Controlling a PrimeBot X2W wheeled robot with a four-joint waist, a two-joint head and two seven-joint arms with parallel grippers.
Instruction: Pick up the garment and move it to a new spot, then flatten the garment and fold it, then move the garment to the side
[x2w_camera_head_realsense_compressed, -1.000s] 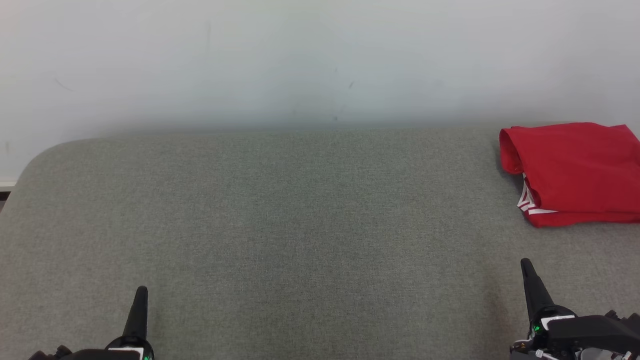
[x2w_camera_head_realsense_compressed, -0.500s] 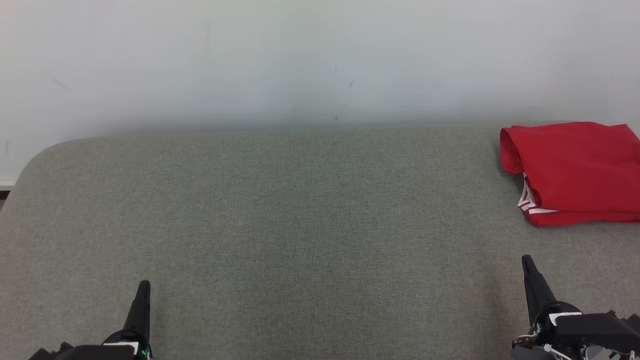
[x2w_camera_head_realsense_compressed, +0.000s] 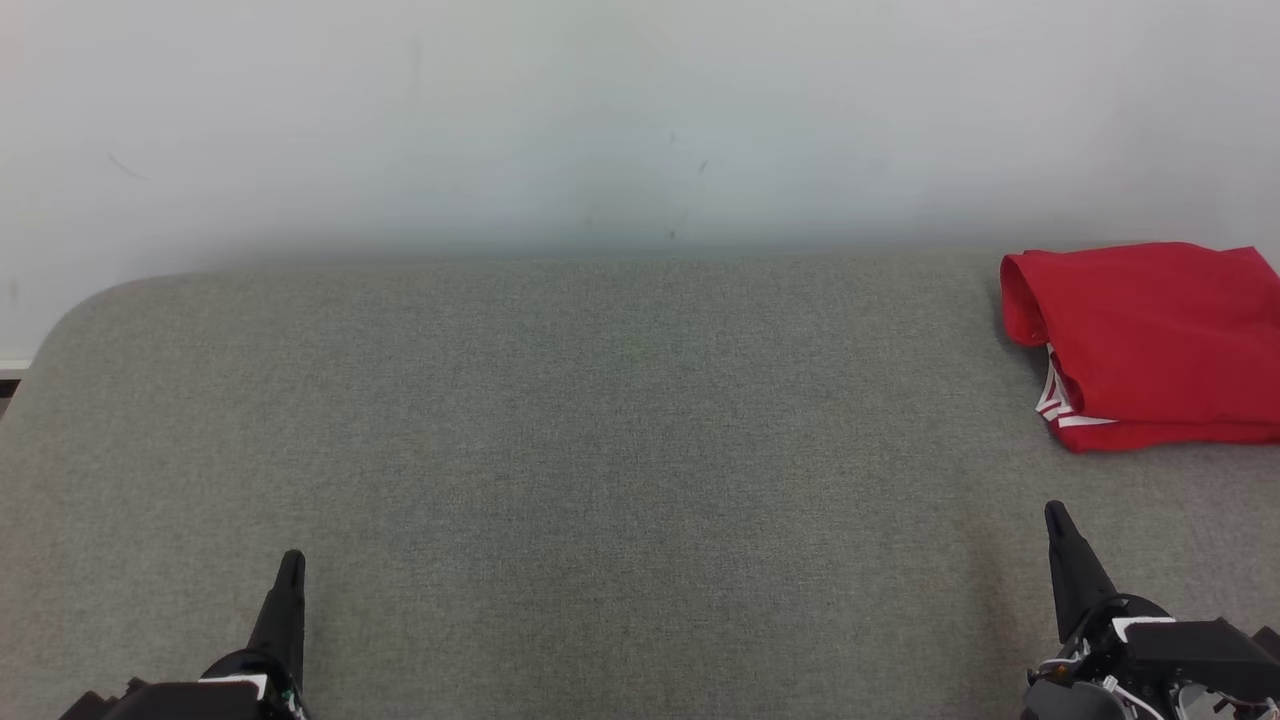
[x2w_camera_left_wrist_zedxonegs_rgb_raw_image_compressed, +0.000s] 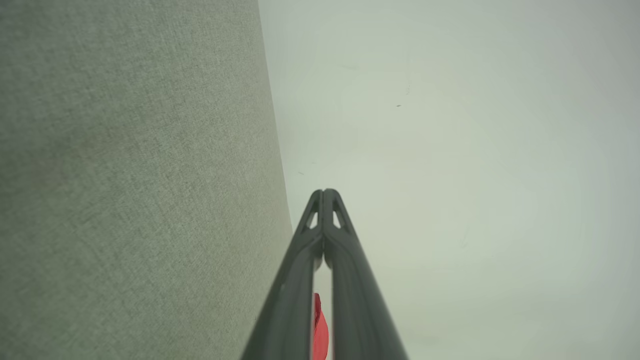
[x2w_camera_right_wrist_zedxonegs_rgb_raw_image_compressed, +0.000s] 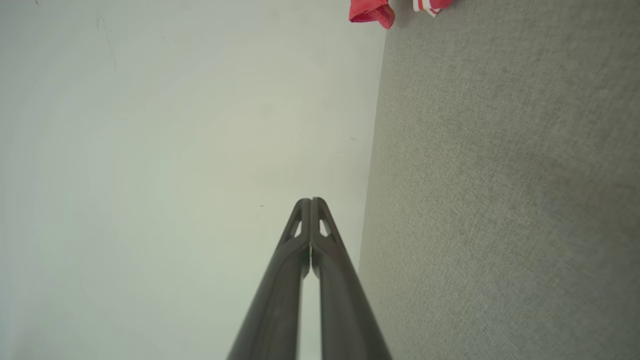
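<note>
Left gripper: the left gripper (x2w_camera_head_realsense_compressed: 290, 560) sits at the near left edge of the scene, low over the grey padded surface (x2w_camera_head_realsense_compressed: 640, 450). Its 2 dark fingers are pressed together into 1 point and hold nothing.

Right gripper: the right gripper (x2w_camera_head_realsense_compressed: 1055, 512) sits at the near right edge, pointing away from the robot. Its 2 fingers are likewise pressed together and empty.

Middle ground: bare grey fabric lies between and beyond the 2 grippers.

Garment: the red garment (x2w_camera_head_realsense_compressed: 1150, 340) with white stripes lies at the far right of the surface, well apart from both grippers. It is folded into a compact stack, with part of it running past the right edge of the head view.

Far background: a plain pale wall (x2w_camera_head_realsense_compressed: 640, 120) rises behind the surface.

Step in hand: the garment looks folded and set to the side, so the task appears to be at or near its end, with both arms parked.

Next move: probably none beyond keeping clear. If the fold needs tidying, the right gripper is nearer; it would have to spread its fingers and reach far and right.
</note>
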